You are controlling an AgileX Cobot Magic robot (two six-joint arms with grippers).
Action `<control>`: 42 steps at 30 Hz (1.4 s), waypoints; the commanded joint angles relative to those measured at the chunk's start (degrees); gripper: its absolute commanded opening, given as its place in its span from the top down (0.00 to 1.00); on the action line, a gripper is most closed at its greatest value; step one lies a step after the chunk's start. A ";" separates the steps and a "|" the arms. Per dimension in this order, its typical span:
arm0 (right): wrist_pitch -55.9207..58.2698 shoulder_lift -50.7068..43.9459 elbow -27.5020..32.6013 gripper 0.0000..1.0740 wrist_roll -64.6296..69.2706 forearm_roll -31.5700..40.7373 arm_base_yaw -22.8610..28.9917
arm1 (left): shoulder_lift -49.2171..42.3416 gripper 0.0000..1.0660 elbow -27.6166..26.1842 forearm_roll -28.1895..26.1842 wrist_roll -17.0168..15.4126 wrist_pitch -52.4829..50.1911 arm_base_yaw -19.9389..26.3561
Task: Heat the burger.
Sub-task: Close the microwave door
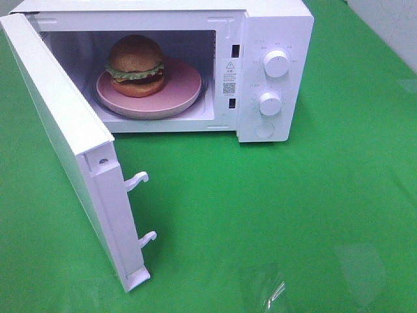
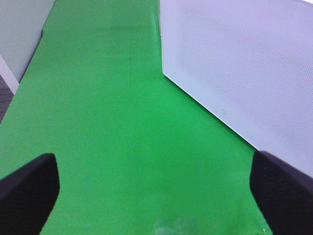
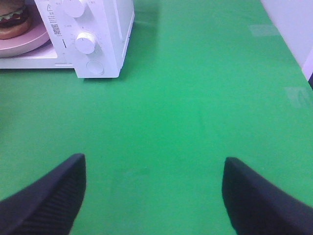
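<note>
The burger [image 1: 135,65], with a golden-brown bun, green lettuce and a dark patty, sits on a pink plate [image 1: 179,88] inside the white microwave [image 1: 273,26]. The microwave door [image 1: 62,140] stands wide open, swung out to the left. Part of the burger [image 3: 12,19] and the plate [image 3: 24,45] show in the right wrist view, far from the open, empty right gripper [image 3: 151,196]. The left gripper [image 2: 154,196] is open and empty over the green cloth, beside the outer face of the door [image 2: 244,63]. Neither gripper shows in the exterior high view.
Two white knobs [image 1: 276,63] and a round button [image 1: 264,130] are on the microwave's right panel; they also show in the right wrist view [image 3: 85,42]. Two latch hooks [image 1: 138,180] stick out of the door edge. Green cloth [image 1: 293,208] covers the table.
</note>
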 commanded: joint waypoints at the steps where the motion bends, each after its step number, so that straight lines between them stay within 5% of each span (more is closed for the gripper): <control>1: -0.06 -1.26 0.11 0.30 -0.40 -0.06 -0.40 | -0.92 0.08 0.23 -0.23 -0.17 -0.74 -0.06; 21: -0.06 -1.26 0.11 0.30 -0.40 -0.06 -0.40 | -0.92 0.08 -0.74 0.06 -0.17 -1.38 -0.06; 34: -0.06 -1.26 0.11 0.31 -0.40 -0.06 -0.40 | 6.13 0.09 -3.21 -0.57 -0.34 -10.89 -0.06; 42: -0.06 -1.26 0.11 0.31 -0.40 -0.06 -0.40 | 11.40 0.30 -3.21 -0.74 -0.57 -16.96 -0.06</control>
